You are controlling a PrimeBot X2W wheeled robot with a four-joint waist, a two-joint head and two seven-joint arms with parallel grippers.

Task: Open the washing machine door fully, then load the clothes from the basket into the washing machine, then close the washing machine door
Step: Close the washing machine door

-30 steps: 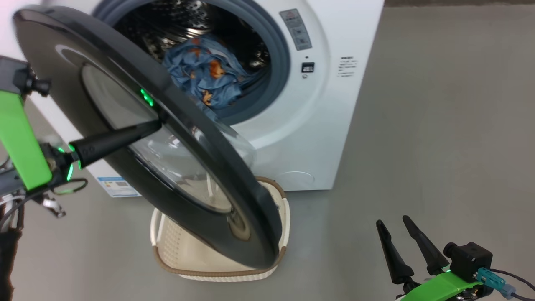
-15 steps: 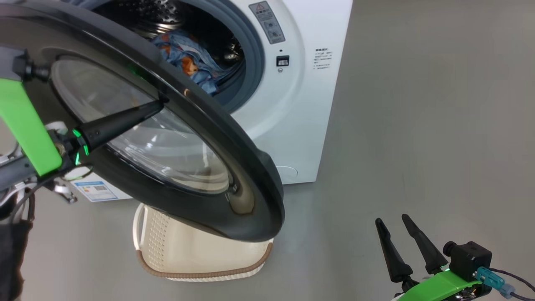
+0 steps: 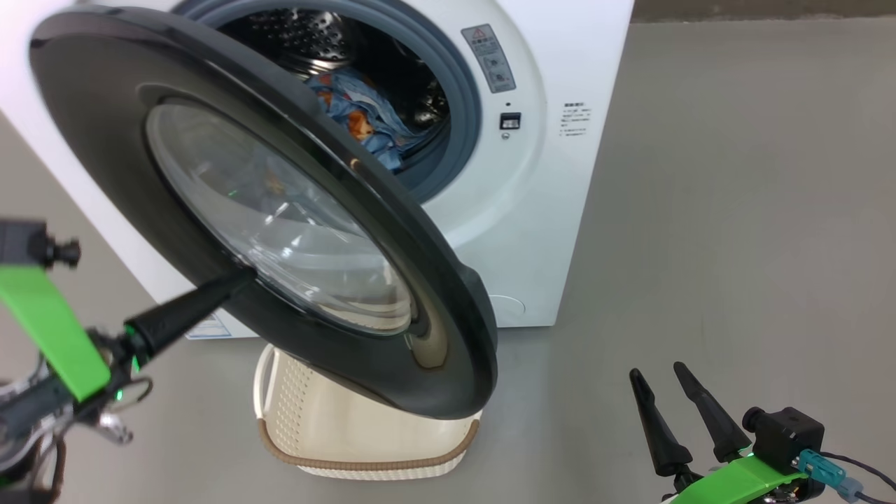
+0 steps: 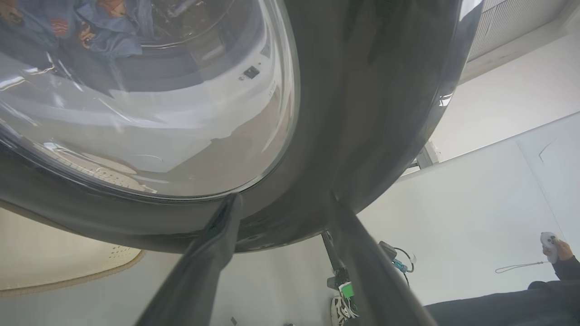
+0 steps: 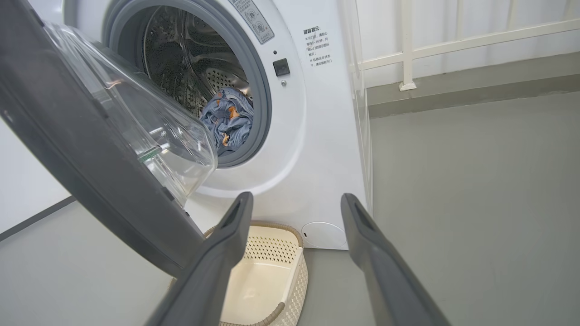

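The white washing machine (image 3: pixel 560 210) stands with its washing machine door (image 3: pixel 105 105) swung partway out, black rim and glass bowl facing me. The clothes (image 3: pixel 364 122), light-blue with orange figures, lie in the steel drum, and show again in the right wrist view (image 5: pixel 226 120). Below the door sits the cream basket (image 3: pixel 364 463), which looks empty inside (image 5: pixel 290 271). My left gripper (image 3: pixel 234 278) is open, its fingertips (image 4: pixel 233 201) against the door's (image 4: pixel 362 113) outer face at the glass's edge. My right gripper (image 3: pixel 656 369) hovers open over the floor, well right of the basket.
Grey floor (image 3: pixel 735 245) spreads to the machine's right. A white railing (image 5: pixel 408 50) and a wall stand behind the machine. A person's hand (image 4: pixel 555 244) holding a controller, with a dark sleeve, is off to one side by a white wall.
The head view has shifted. My left gripper has drawn back and lower, from the door's rim to the glass's lower edge. The door now faces me more squarely. The right gripper has not moved.
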